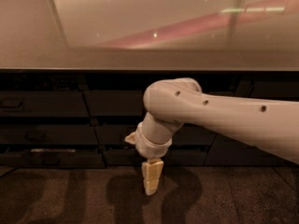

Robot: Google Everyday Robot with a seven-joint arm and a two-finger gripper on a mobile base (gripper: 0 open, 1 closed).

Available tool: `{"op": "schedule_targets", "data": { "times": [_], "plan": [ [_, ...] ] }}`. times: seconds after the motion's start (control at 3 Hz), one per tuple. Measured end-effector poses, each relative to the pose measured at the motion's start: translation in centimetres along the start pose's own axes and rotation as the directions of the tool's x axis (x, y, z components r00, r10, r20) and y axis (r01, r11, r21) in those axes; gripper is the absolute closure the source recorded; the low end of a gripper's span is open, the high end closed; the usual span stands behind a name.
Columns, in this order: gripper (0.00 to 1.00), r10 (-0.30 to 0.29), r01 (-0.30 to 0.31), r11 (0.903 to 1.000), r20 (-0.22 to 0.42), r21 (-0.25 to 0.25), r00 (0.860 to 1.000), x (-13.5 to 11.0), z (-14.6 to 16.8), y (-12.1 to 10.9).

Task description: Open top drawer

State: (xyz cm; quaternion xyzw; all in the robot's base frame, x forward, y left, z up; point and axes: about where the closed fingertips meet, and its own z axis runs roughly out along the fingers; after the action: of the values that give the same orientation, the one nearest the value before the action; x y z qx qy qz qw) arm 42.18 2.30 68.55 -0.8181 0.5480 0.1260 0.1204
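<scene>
Where the white arm [224, 118] reaches in from the right edge of the camera view, it bends down at the wrist, so that the gripper [153, 178] hangs pointing at the brown floor [65, 195], low in front of the dark cabinet; whether the claw is released or clenched cannot be told. Up and to its left, the top drawer [113, 102] sits flush with its neighbours, directly under the pale counter [140, 59], its right part hidden behind the arm. Lower drawer fronts [46, 135] lie beneath. The gripper is apart from the top drawer.
</scene>
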Motion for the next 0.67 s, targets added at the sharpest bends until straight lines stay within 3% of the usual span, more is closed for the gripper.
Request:
{"op": "schedule_targets", "data": {
  "times": [0.33,0.67],
  "plan": [
    [0.0,-0.07,0.073,0.9964,-0.077,0.044,0.995,-2.1,1.4,0.0],
    [0.0,-0.082,0.116,0.985,-0.248,0.128,0.965,-2.3,1.4,1.8]
  ]
}}
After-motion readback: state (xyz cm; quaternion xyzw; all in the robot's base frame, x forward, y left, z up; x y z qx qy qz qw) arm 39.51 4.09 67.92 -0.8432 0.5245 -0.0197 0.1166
